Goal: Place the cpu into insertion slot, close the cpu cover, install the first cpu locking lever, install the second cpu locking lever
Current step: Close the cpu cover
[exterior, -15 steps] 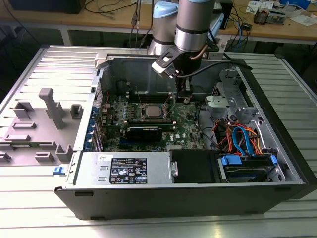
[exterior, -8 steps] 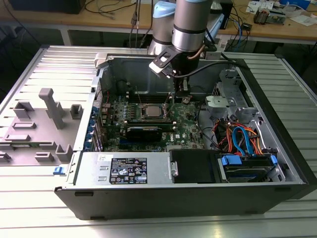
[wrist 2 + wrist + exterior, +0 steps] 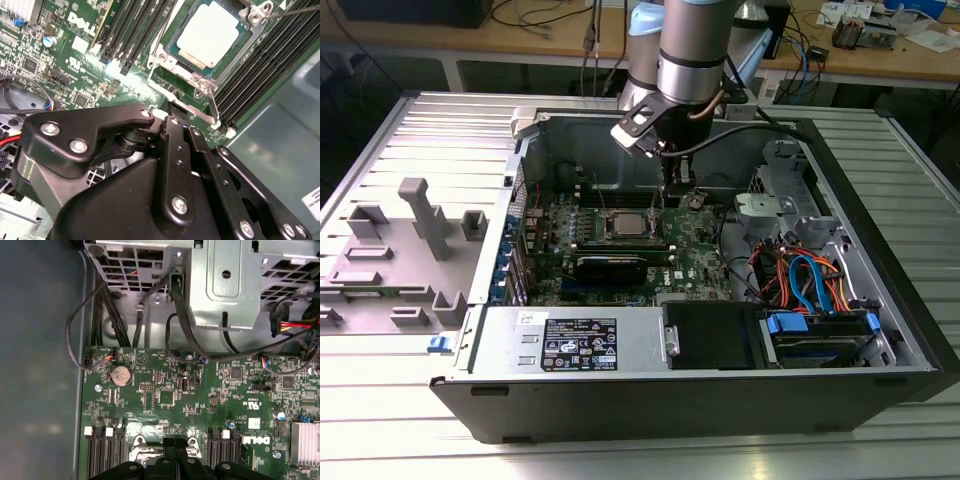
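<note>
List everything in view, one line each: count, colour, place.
computer case: one, black, open on the metal table
motherboard: one, green, inside the case
cpu: one, silver-grey, mid-board
cpu cover: one, silver, open beside the cpu
memory slots: several, black, flanking the cpu
coin battery: one, silver, on the motherboard
power supply: one, grey, labelled, inside the case
cables: several, blue and orange, exterior view's right
fixture blocks: several, grey, exterior view's left
arm: one, silver, above the case
gripper: one, black, low beside the cpu

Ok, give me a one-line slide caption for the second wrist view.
The gripper close beside the insertion slot on the green motherboard, the silver-topped cpu seated beside the open cpu cover.
</note>
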Available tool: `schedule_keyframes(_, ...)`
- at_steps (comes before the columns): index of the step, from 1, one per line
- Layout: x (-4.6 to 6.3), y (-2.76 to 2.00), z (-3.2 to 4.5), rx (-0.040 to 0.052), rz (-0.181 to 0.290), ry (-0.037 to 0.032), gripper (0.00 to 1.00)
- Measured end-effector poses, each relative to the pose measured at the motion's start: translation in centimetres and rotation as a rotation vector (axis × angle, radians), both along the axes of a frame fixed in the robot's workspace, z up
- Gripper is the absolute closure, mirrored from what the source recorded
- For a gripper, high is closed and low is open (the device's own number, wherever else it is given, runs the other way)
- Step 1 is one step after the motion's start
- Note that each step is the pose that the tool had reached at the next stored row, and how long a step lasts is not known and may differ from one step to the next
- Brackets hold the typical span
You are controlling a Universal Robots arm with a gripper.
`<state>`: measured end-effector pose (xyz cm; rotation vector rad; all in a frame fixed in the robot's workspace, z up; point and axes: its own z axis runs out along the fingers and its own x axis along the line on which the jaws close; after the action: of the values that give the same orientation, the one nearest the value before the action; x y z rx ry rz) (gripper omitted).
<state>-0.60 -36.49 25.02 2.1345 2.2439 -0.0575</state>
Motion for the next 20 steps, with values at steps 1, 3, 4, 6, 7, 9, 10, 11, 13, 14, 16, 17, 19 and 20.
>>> schedule_keyframes(1,-0.2,0.00,-0.03,0.0000,0.000,0.0000,0.89)
schedule_keyframes(3,-0.5,0.00,-0.07,0.0000,0.000,0.0000,0.89)
schedule_keyframes(4,-0.6,0.00,-0.10,0.0000,0.000,0.0000,0.89)
schedule_keyframes(6,-0.7,0.00,-0.18,0.0002,0.000,-0.0001,0.89)
schedule_keyframes(7,-0.9,0.00,-0.21,0.0000,0.000,-0.0001,0.89)
schedule_keyframes(9,-1.1,0.00,-0.33,0.0000,0.000,-0.0002,0.89)
schedule_keyframes(10,-1.1,0.00,-0.38,0.0000,0.000,-0.0002,0.89)
schedule_keyframes(11,-1.2,0.00,-0.42,-0.0001,0.000,-0.0002,0.89)
schedule_keyframes(13,-1.3,0.00,-0.48,-0.0001,0.000,-0.0014,0.89)
schedule_keyframes(14,-1.3,0.00,-0.49,-0.0001,0.000,-0.0014,0.89)
schedule_keyframes(16,-1.3,0.00,-0.49,-0.0001,0.000,-0.0016,0.89)
schedule_keyframes(17,-1.4,0.00,-0.49,0.0000,0.000,-0.0016,0.89)
schedule_keyframes(19,-1.4,0.00,-0.51,0.0002,0.001,-0.0016,0.89)
schedule_keyframes(20,-1.5,0.00,-0.52,0.0002,0.001,-0.0016,0.89)
